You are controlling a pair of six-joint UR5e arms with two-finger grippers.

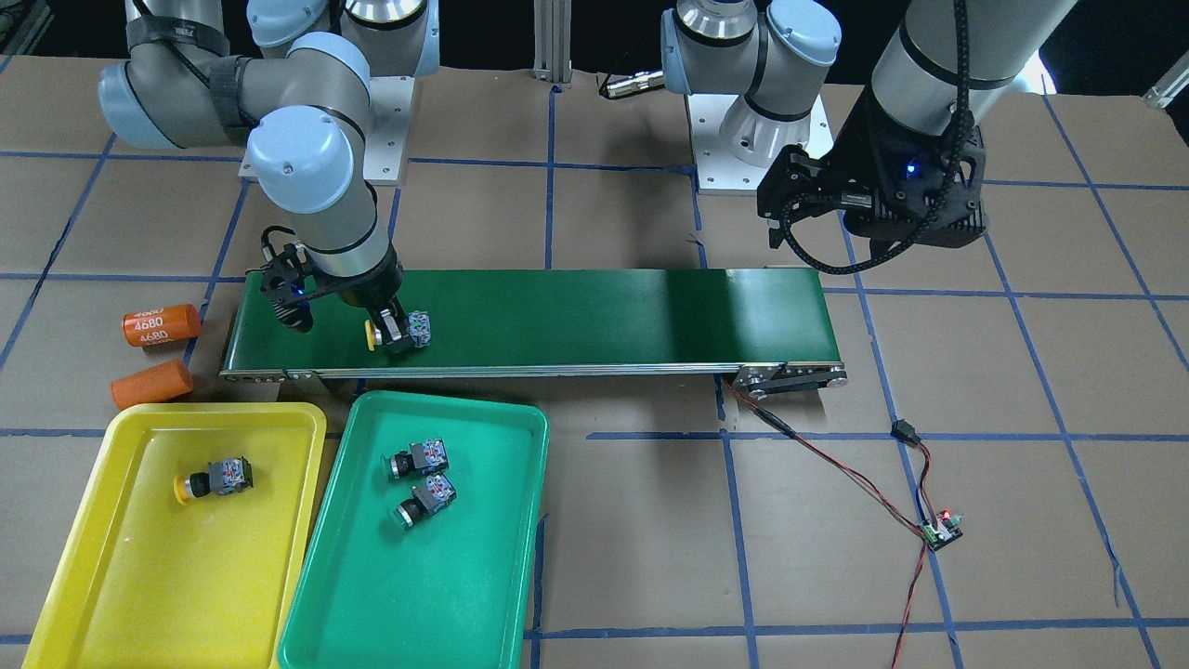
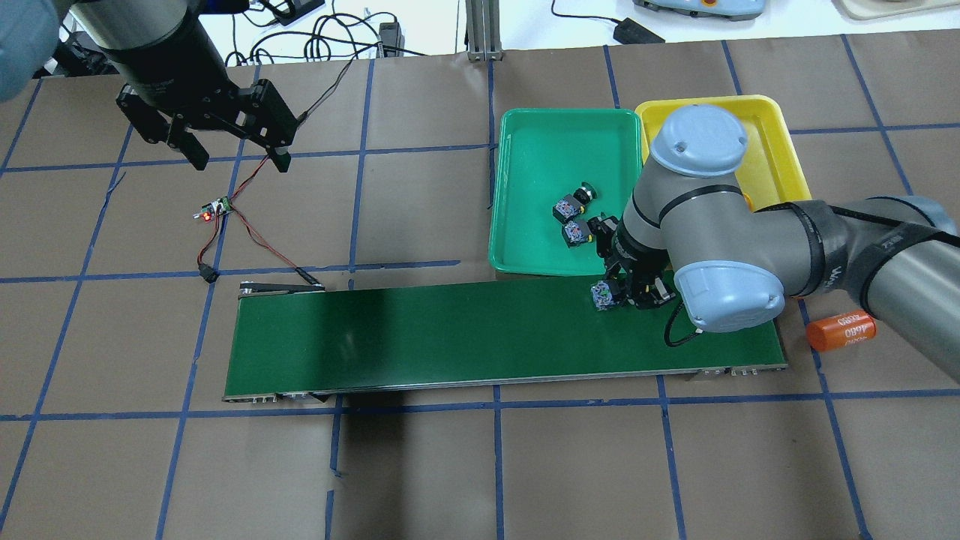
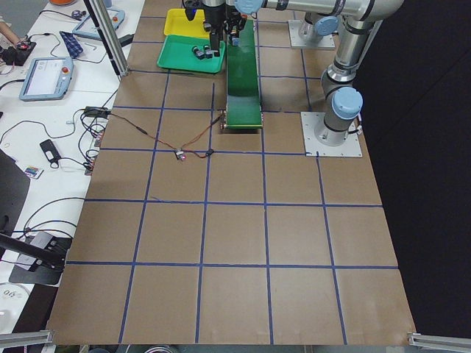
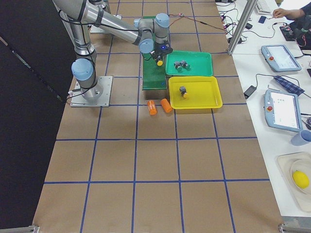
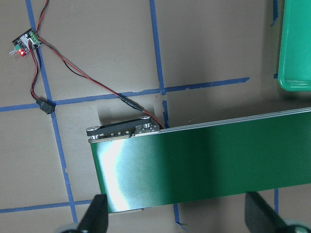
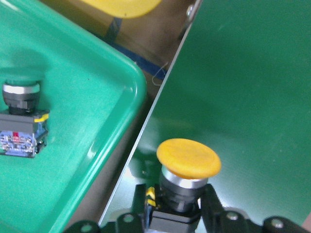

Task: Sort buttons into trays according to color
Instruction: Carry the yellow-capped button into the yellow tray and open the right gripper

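My right gripper [image 1: 395,332] is shut on a yellow-capped button [image 1: 401,330] low over the conveyor end near the trays. The right wrist view shows the fingers clamping its body under the yellow cap [image 6: 188,158]. I cannot tell whether it touches the belt. A second yellow button [image 1: 215,478] lies in the yellow tray [image 1: 93,567]. Two green buttons [image 1: 418,460] [image 1: 425,499] lie in the green tray [image 1: 464,595]. My left gripper [image 1: 801,200] is open and empty, high over the belt's other end, and also shows in the left wrist view [image 5: 177,218].
The dark-green conveyor belt [image 1: 604,316] runs across the middle of the table. Two orange cylinders [image 1: 161,325] [image 1: 151,384] lie beside its end by the yellow tray. A small controller board [image 1: 941,531] with red and black wires lies off the other end.
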